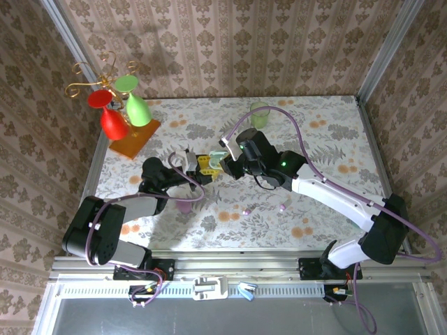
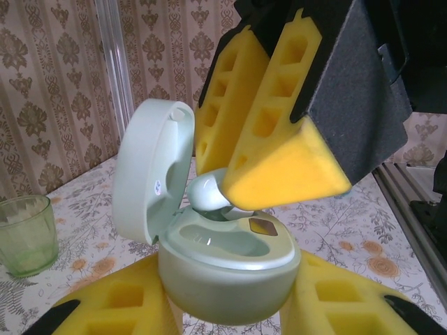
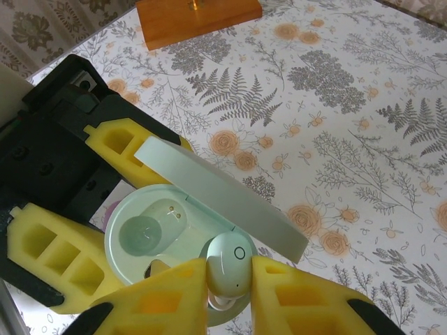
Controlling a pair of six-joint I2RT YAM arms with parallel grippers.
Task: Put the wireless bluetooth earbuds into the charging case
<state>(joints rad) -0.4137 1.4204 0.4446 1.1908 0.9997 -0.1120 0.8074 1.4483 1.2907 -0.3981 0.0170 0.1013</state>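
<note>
Low in the right wrist view, the right gripper point(image 3: 229, 283) pinches a pale green earbud point(image 3: 227, 257) just above the open case point(image 2: 230, 262), which the left gripper point(image 2: 230, 310) clamps. Released off-centre, it may tip out onto the counter point(image 3: 349, 105).

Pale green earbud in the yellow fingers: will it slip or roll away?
The smooth, rounded pale green earbud looks glossy, so it may slip. Dropped, it would probably roll. It seems light, being tiny between the right gripper's foam pads.
</note>
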